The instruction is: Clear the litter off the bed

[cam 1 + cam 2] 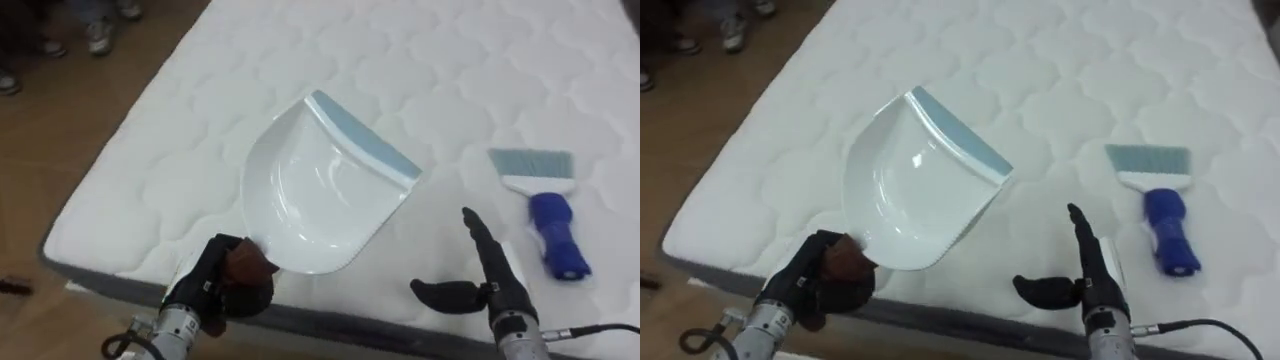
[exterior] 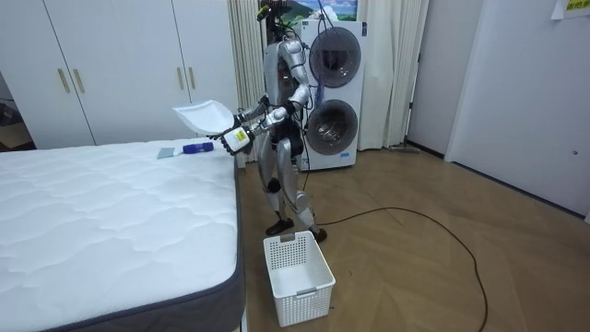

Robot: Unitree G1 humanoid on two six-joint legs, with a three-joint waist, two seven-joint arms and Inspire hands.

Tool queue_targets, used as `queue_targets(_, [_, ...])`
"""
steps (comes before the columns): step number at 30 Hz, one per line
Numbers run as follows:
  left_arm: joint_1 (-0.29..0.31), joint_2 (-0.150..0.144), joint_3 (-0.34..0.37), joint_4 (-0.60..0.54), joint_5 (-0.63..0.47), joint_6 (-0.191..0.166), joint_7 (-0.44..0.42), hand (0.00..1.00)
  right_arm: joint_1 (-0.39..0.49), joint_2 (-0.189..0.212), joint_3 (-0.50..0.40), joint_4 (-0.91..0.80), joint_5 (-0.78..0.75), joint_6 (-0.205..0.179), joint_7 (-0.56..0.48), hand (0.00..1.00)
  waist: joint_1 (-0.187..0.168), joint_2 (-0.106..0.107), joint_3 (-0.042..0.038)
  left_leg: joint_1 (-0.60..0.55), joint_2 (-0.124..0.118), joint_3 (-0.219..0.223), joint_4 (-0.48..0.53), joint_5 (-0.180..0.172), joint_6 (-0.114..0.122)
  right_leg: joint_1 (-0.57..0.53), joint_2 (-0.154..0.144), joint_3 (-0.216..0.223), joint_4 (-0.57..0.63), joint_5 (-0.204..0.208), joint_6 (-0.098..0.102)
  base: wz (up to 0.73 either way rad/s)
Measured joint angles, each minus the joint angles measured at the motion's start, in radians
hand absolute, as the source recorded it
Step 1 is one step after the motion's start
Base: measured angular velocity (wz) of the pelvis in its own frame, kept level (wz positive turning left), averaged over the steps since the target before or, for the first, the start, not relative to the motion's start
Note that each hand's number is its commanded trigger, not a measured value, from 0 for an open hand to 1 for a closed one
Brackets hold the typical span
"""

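Evidently the white dustpan (image 1: 320, 190) is a light, stiff plastic shell with a slick scoop, so its handle is the sensible hold. The left hand (image 1: 228, 285) has its fingers curled round that handle, at 7 o'clock of the pan, holding it above the bed (image 1: 480, 60). The brush (image 1: 548, 215) lies flat on the mattress at 1 o'clock of the right hand (image 1: 495, 290), whose fingers are straight and empty; its rigid blue handle looks the place to grasp, not the soft bristles.
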Motion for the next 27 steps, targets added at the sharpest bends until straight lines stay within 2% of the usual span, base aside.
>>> queue_targets(1, [-0.002,0.0,0.0,0.0,-0.001,0.0,0.0,0.29,0.0,0.0,0.002,0.001,0.0,0.001,0.0,0.0,-0.003,-0.001,-0.0001,0.004,0.0,-0.005,0.001,0.001,-0.002,-0.004,0.011,0.021,-0.002,0.01,-0.002,-0.75])
queue_targets(2, [-0.002,-0.001,0.0,0.0,-0.002,0.0,0.0,0.0,0.002,0.0,0.005,0.001,0.0,0.001,-0.001,0.0,-0.005,-0.001,-0.0001,0.005,0.001,-0.005,0.011,0.003,-0.004,-0.005,0.022,0.04,-0.002,0.024,-0.003,-0.72])
queue_targets(4, [-0.003,-0.001,0.0,0.0,-0.012,0.0,0.002,0.0,0.005,0.0,0.012,0.004,-0.001,0.001,-0.003,0.0,-0.013,-0.008,0.0046,-0.005,-0.001,-0.012,0.048,0.006,-0.01,-0.002,0.027,0.066,-0.002,0.033,-0.002,-0.44])
queue_targets(5, [-0.003,-0.003,0.0,0.001,-0.028,0.0,0.006,0.0,0.01,0.001,0.015,0.013,0.0,0.001,-0.005,0.0,-0.028,-0.012,0.0056,-0.004,-0.005,-0.038,0.051,0.003,-0.019,0.003,0.026,0.069,-0.002,0.034,-0.002,-0.17])
queue_targets(7, [-0.017,-0.007,-0.001,0.001,-0.056,-0.001,0.015,0.0,0.011,0.006,0.014,0.034,0.002,0.001,-0.012,0.0,-0.036,-0.015,0.0068,0.016,-0.006,-0.053,-0.003,-0.002,-0.027,-0.005,0.03,0.071,-0.001,0.036,0.002,-0.02])
queue_targets(11, [-0.029,-0.005,-0.003,0.029,-0.126,-0.001,0.041,0.0,0.022,0.011,0.014,0.05,0.005,0.001,-0.013,0.0,-0.037,-0.015,0.007,0.059,-0.005,-0.02,-0.075,0.0,-0.028,-0.013,0.041,0.058,-0.005,0.042,0.01,-0.14])
queue_targets(13, [-0.03,-0.004,-0.005,0.05,-0.14,-0.001,0.048,0.0,0.022,0.012,0.014,0.056,0.013,0.001,-0.016,0.0,-0.038,-0.014,0.0078,0.07,-0.005,-0.015,-0.085,0.0,-0.028,-0.009,0.041,0.057,-0.009,0.047,0.011,-0.18])
queue_targets(19, [-0.038,0.0,-0.014,0.106,-0.151,0.001,0.067,0.0,0.022,0.014,0.014,0.099,0.073,0.007,-0.028,0.0,-0.045,-0.011,0.0103,0.072,0.002,-0.016,-0.121,0.0,-0.028,-0.011,0.036,0.009,-0.049,0.073,0.013,-0.05])
queue_targets(27, [-0.049,0.002,-0.015,0.141,-0.152,0.018,0.079,0.0,0.021,0.014,0.013,0.148,0.097,0.022,-0.016,0.0,-0.05,-0.02,0.0131,0.067,0.0,-0.012,-0.142,0.0,-0.028,-0.024,0.035,0.011,-0.057,0.078,0.017,0.02])
